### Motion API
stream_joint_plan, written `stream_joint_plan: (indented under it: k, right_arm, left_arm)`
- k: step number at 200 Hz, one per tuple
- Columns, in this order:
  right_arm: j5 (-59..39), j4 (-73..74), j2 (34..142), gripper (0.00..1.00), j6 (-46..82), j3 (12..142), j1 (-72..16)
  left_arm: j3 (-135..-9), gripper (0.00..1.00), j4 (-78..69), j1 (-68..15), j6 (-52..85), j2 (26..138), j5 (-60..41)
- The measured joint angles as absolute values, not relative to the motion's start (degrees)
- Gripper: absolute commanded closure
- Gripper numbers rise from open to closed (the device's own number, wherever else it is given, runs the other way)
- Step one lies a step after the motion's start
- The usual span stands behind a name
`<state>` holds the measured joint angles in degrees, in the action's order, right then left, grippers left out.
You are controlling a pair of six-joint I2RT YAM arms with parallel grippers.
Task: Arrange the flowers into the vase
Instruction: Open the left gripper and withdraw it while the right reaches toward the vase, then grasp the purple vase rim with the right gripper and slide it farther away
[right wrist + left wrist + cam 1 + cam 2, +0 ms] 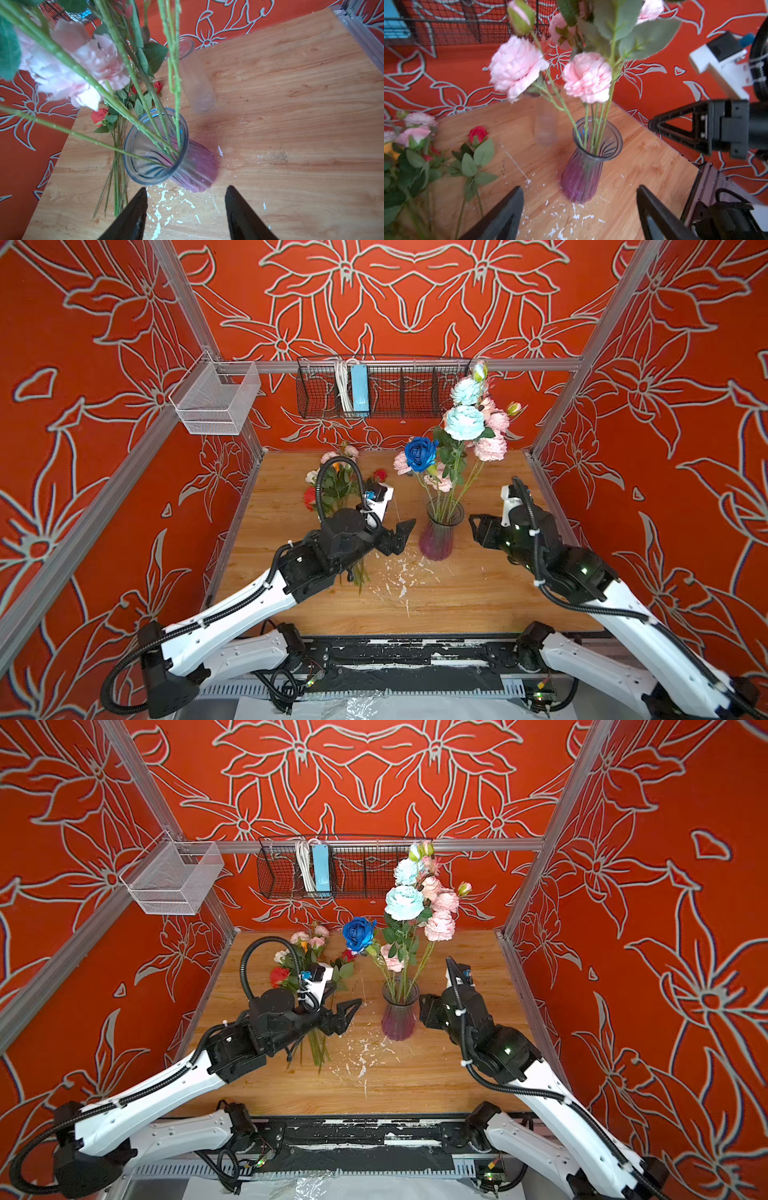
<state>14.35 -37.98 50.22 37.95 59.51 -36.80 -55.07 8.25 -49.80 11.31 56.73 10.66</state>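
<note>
A purple ribbed glass vase (438, 536) (399, 1018) stands mid-table. It holds light blue flowers (464, 422), a dark blue rose (420, 452) and pink peonies (517, 66); their green stems (166, 133) cross in its mouth. More loose flowers (334, 485) (297, 965) lie on the table at the left, partly under my left arm. My left gripper (404, 534) (579, 188) hangs open just left of the vase, holding nothing. My right gripper (476, 526) (186, 188) is open just right of the vase, also holding nothing.
A clear glass tube (546, 128) (196, 83) stands behind the vase. White flakes (399, 572) litter the wooden table (498, 593) in front of it. A black wire basket (415, 389) and a white mesh basket (216, 402) hang on the frame.
</note>
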Motion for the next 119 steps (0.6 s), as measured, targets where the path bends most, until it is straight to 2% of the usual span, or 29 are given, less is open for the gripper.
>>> stream_joint_plan:
  k: [43, 77, 119]
  right_arm:
    - [10.9, -40.8, 61.1, 0.43, 39.6, 66.7, -36.0]
    - [10.4, -41.9, 63.9, 0.46, 40.0, 67.1, -35.2]
    - [10.2, -41.8, 66.6, 0.52, 40.8, 67.1, -32.8]
  left_arm:
    - [-43.6, 0.15, 11.2, -49.8, 17.5, 44.7, 17.4]
    - [-34.8, 0.15, 11.9, -49.8, 22.0, 35.3, 19.5]
    - [-32.5, 0.15, 13.6, -49.8, 24.1, 30.2, 20.9]
